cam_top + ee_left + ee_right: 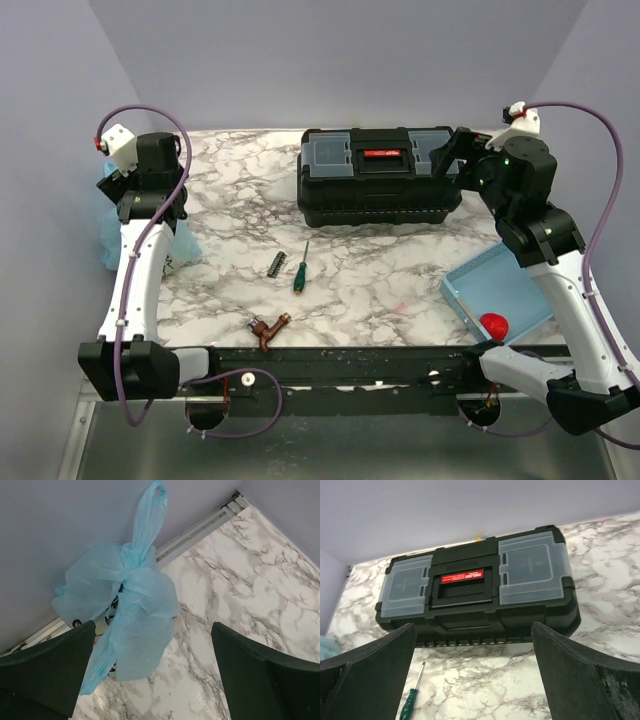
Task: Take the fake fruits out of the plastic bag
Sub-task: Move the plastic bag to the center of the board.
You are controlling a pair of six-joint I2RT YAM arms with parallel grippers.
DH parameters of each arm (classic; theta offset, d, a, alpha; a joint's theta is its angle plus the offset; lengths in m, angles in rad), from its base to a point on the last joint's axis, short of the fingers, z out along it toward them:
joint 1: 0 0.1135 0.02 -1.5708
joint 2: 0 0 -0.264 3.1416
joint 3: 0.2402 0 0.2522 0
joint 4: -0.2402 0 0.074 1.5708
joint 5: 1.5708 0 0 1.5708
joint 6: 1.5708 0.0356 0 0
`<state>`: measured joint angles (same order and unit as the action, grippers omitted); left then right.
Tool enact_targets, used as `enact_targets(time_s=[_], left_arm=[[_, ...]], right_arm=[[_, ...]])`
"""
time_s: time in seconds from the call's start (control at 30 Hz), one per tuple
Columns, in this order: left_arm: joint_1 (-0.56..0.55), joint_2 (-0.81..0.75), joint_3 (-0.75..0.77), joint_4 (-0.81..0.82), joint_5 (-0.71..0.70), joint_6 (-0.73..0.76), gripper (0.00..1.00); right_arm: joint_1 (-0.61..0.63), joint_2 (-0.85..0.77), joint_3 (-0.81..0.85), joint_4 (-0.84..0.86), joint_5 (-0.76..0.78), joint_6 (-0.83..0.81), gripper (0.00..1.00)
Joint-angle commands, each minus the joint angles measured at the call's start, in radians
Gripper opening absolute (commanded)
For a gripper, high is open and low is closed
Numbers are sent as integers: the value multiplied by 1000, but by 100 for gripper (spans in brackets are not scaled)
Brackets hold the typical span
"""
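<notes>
The plastic bag [127, 605] is light blue and crinkly, knotted at the top, with one loop handle sticking up; it lies by the table's left edge against the wall. In the top view the bag [186, 246] shows only in part from behind the left arm. The fake fruits are hidden inside it. My left gripper [154, 630] hovers open high above the bag; nothing is gripped. In the top view that left gripper [128, 195] sits over the bag. My right gripper [474, 645] is open and empty, facing the toolbox; the top view shows this right gripper [447, 160] at the toolbox's right end.
A black toolbox [378, 175] with a red label stands at the back centre. A green-handled screwdriver [301, 268], a small black spring [275, 263] and a brown metal fitting [268, 328] lie mid-table. A light-blue basket tray [520, 290] at the right holds a glossy red fruit [492, 325].
</notes>
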<state>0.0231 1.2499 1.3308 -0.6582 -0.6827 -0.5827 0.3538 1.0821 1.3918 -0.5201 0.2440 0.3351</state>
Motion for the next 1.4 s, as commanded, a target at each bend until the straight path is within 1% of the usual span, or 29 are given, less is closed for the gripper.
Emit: enact_targets(time_s=[0.0, 0.1, 0.17, 0.23, 0.33, 0.4, 0.43, 0.53, 0.73, 0.77, 0.87, 0.9, 0.93, 1.0, 1.07, 1.17, 1.23, 1.3, 1.37], left_arm=[[14, 64, -14, -7, -71, -36, 99], [16, 74, -64, 52, -59, 1, 99], [29, 90, -66, 53, -28, -13, 99], [46, 106, -49, 5, -24, -65, 99], [75, 125, -53, -28, -80, -136, 99], [106, 169, -18, -114, -84, -211, 99], [119, 189, -1, -147, -69, -232, 99], [159, 236, 15, -165, 24, -255, 98], [173, 243, -48, -48, 114, -192, 93], [175, 251, -56, -34, 135, -180, 88], [176, 275, -53, -13, 219, -145, 64], [176, 278, -51, -8, 242, -135, 61], [177, 279, -53, -7, 263, -131, 60], [178, 272, -68, 9, 315, -118, 44], [179, 254, -98, 38, 390, -106, 31], [177, 210, -162, 104, 503, -91, 16], [170, 183, -194, 134, 589, -108, 9], [138, 169, -222, 161, 675, -113, 9], [81, 163, -233, 165, 718, -109, 9]], right_arm=[[-4, -11, -22, 16, -130, 18, 100], [-4, 10, -6, 8, -175, 19, 100], [-4, 15, -5, 11, -205, 16, 100], [-4, 10, -14, 21, -226, 18, 100], [-4, 0, -41, 39, -238, 29, 100], [-4, -3, -54, 42, -277, 30, 100], [-4, -3, -58, 42, -283, 31, 100], [-4, -6, -65, 46, -299, 29, 100], [-4, -17, -67, 59, -318, 37, 100], [-4, -21, -71, 65, -322, 40, 100], [-4, -25, -84, 73, -332, 48, 100], [-4, -25, -89, 75, -336, 52, 100], [-4, -25, -94, 75, -344, 54, 100], [-4, -25, -106, 75, -353, 63, 100], [-4, -34, -126, 82, -348, 79, 100], [-4, -47, -159, 99, -351, 98, 100], [-3, -49, -178, 116, -358, 111, 100], [-3, -48, -199, 141, -365, 137, 100], [2, -50, -239, 195, -390, 168, 100]])
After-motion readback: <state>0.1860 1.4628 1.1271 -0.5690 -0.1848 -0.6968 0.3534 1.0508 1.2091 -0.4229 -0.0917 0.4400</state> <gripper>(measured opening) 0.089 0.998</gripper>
